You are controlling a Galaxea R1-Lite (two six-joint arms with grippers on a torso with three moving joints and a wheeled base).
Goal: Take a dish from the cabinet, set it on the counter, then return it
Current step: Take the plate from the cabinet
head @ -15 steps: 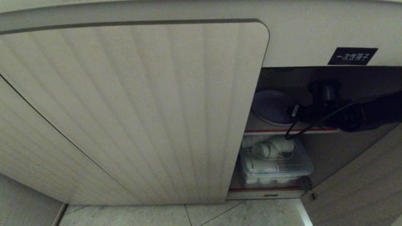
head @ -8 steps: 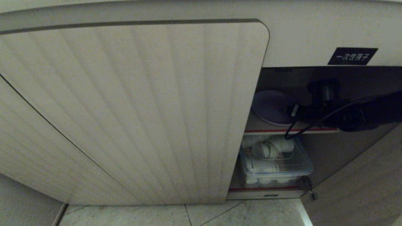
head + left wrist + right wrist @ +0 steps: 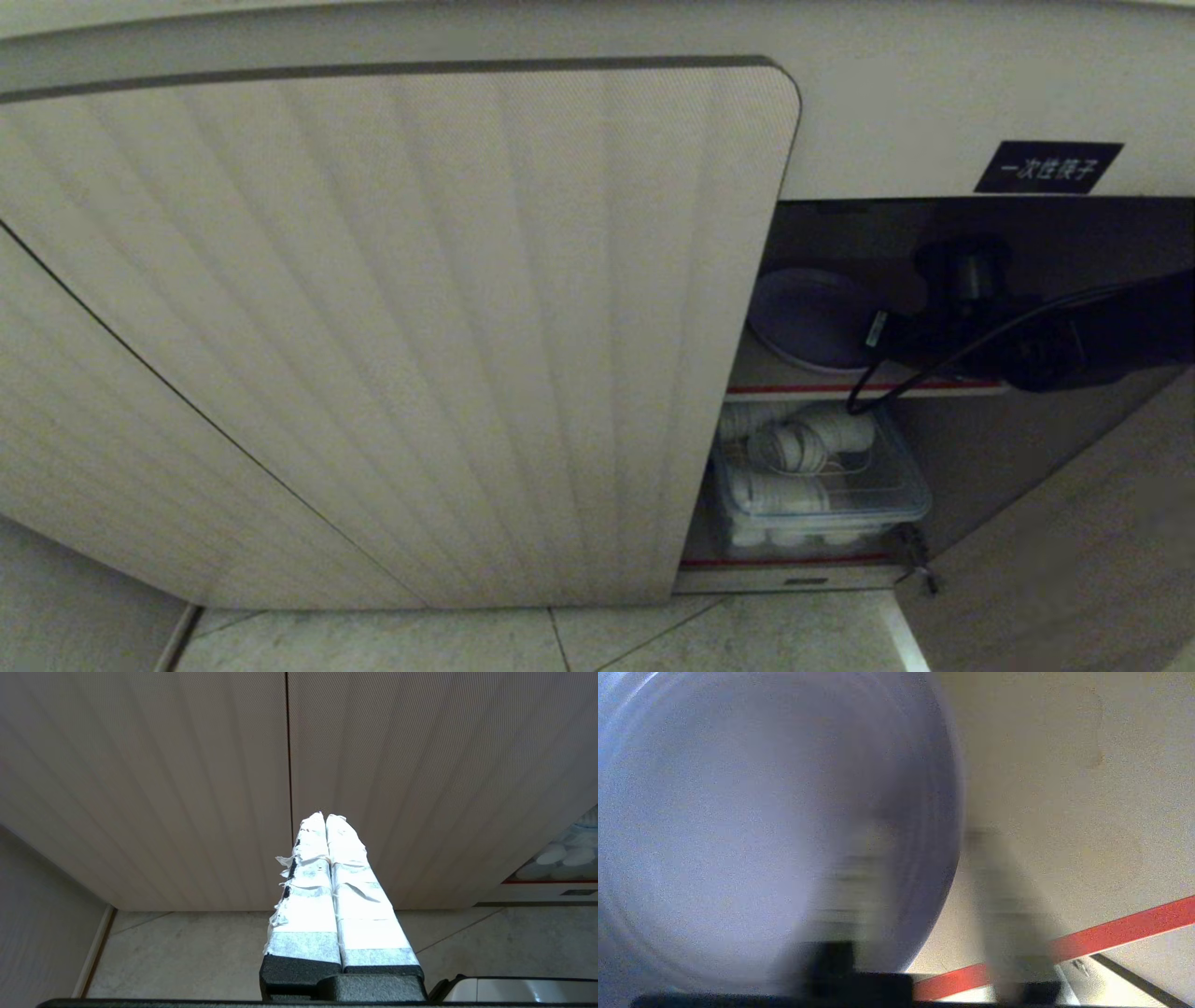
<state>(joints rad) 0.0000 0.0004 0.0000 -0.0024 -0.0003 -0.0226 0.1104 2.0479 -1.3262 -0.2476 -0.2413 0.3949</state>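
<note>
Early stage. Dish (image 3: 803,317) on upper shelf (image 3: 784,381) inside cabinet (image 3: 401,327), right of centre in head view, behind open ribbed door; not yet lifted, by look of it.

Right gripper (image 3: 924,877) inside cabinet at dish's right edge, one finger over plate, other beside it on shelf, straddling rim; motion-blurred, partly narrowed, firm hold not confirmed.

Left gripper (image 3: 325,819) parked before closed doors, fingers pressed together, empty.

Left to do: secure grip, withdraw, set on bench (not in view), return.
</note>
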